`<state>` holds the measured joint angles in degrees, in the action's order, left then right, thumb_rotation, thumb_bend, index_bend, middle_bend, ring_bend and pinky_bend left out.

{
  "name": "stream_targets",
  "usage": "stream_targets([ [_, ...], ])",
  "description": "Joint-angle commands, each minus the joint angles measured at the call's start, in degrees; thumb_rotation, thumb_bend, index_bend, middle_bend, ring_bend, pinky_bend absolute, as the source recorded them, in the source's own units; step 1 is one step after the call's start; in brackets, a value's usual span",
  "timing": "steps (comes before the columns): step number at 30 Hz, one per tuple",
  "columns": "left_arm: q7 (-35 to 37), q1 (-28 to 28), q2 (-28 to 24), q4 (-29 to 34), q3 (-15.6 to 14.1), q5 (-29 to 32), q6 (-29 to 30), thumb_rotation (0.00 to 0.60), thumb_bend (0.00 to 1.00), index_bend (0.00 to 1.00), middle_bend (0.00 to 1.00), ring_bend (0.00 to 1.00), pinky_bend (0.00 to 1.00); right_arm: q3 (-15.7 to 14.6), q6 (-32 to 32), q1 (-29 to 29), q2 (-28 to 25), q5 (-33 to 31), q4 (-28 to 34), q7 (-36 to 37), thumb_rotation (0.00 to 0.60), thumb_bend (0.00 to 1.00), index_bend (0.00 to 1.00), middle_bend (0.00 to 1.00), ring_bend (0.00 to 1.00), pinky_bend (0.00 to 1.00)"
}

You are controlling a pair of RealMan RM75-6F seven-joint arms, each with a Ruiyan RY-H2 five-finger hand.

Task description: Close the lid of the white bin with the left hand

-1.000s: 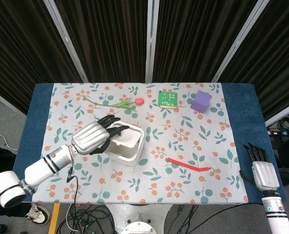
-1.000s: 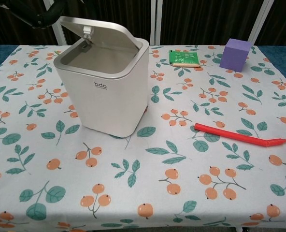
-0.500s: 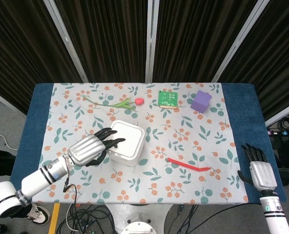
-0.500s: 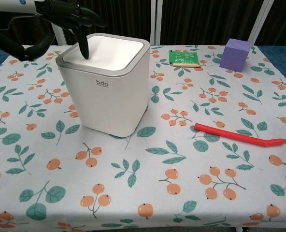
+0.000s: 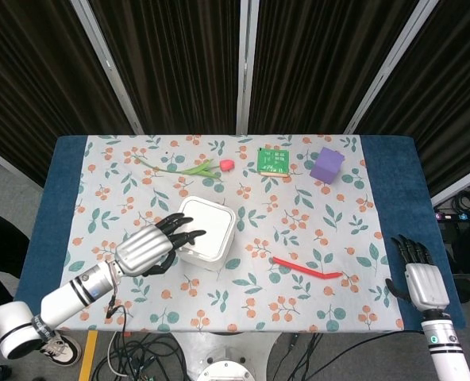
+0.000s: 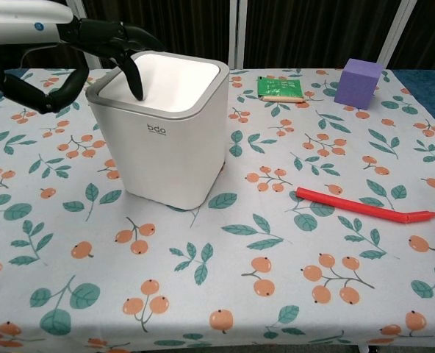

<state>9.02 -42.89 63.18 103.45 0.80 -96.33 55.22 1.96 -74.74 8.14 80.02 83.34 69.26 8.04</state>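
The white bin [image 5: 206, 232] [image 6: 162, 140] stands left of the table's middle, its flat lid [image 6: 170, 74] down and level with the grey rim. My left hand [image 5: 149, 246] [image 6: 92, 45] reaches over the bin's near-left corner, fingers spread, and dark fingertips [image 6: 136, 82] press on the lid's edge. It holds nothing. My right hand [image 5: 421, 274] lies at the table's right edge, fingers spread, far from the bin; the chest view does not show it.
A red bent straw [image 5: 306, 268] [image 6: 364, 208] lies right of the bin. At the back are a purple cube [image 5: 327, 165] [image 6: 358, 82], a green card [image 5: 274, 160] [image 6: 281, 88] and a pink-tipped green stem [image 5: 191, 167].
The lid, tilted open a second ago, is now flat on the bin. My left hand came down onto it and slid slightly toward the front. The right hand barely moved.
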Motion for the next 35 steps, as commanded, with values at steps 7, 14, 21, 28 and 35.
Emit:
stream_targets([
  [7, 0.2, 1.0, 0.6, -0.9, 0.5, 0.3, 2.9, 0.6, 0.8, 0.05, 0.29, 0.0, 0.0, 0.1, -0.2, 0.0, 0.0, 0.0, -0.1, 0.2, 0.6, 0.23, 0.0, 0.0, 0.0, 0.0],
  [14, -0.2, 6.6, -1.8, 0.2, 2.8, -0.5, 16.1, 0.6, 0.76, 0.05, 0.26, 0.0, 0.0, 0.2, -0.4, -0.1, -0.1, 0.0, -0.2, 0.5, 0.6, 0.23, 0.0, 0.0, 0.0, 0.0],
  [21, -5.9, 17.8, -0.5, -2.9, 0.0, 3.3, 27.6, 0.6, 0.7, 0.05, 0.23, 0.0, 0.0, 0.4, -1.4, -0.4, -0.6, 0.2, 0.4, 0.6, 0.6, 0.23, 0.0, 0.0, 0.0, 0.0],
  [28, -10.1, 29.2, 6.1, -10.8, -3.9, 10.4, 34.3, 0.6, 0.18, 0.05, 0.19, 0.0, 0.0, 0.5, -2.8, -0.8, -1.0, 0.6, 1.4, 0.4, 0.6, 0.23, 0.0, 0.0, 0.0, 0.0],
  [35, -6.8, 34.6, 12.0, -21.2, -5.0, 9.4, 38.3, 0.6, 0.06, 0.05, 0.03, 0.0, 0.0, 0.3, -2.5, -0.6, -1.3, 1.0, 1.8, 0.3, 0.6, 0.21, 0.0, 0.0, 0.0, 0.0],
])
